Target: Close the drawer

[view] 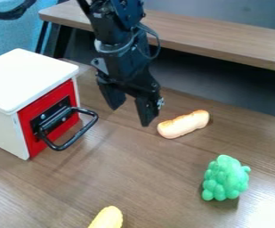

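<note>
1. I have the black two-finger gripper (pixel 130 116) near the middle of the upper half of my view, hanging down over the wood-grain counter (pixel 133 169) from the black robot arm (pixel 119 53), which comes in from the top edge.
2. My jaws are spread apart, tips pointing down, with nothing pinched between them.
3. The drawer is on the left side of my view: a flat red drawer front (pixel 61 91) set in the side of a white box (pixel 26 80). I see the red face sitting about level with the box's edges.
4. A black, looped bar handle (pixel 80 134) sticks out from that red front over the counter. My jaws are to the right of it in the view, apart from it.
5. Just right of the jaws in my view, I have an elongated, pale orange-brown bread-like piece (pixel 184 124) lying on the counter.
6. Towards the lower right I see a bumpy green cluster like grapes (pixel 225 178), and at the bottom edge a rounded yellow piece (pixel 108 218), partly cut off.
7. Behind the counter runs a long wooden bench (pixel 223 38), with blue fabric (pixel 6 38) at the upper left.
</note>
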Available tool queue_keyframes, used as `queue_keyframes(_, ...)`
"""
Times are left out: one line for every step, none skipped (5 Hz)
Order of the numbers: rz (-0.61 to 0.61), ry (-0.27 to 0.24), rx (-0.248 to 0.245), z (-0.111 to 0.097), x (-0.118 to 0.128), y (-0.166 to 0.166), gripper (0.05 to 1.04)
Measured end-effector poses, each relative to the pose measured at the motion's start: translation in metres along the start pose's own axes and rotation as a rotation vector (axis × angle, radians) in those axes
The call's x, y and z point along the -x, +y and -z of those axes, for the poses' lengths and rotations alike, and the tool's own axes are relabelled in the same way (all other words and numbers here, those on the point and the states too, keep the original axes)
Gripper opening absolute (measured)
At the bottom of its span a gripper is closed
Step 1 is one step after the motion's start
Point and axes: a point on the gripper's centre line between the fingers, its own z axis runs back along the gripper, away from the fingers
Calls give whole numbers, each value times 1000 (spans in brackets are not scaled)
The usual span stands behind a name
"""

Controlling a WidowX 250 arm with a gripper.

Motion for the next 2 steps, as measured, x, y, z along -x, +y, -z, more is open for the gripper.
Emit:
queue_keyframes(-18, 8, -4, 6, -8, 3, 999)
queue_keyframes(-30, 14, 1, 11, -16, 4, 999)
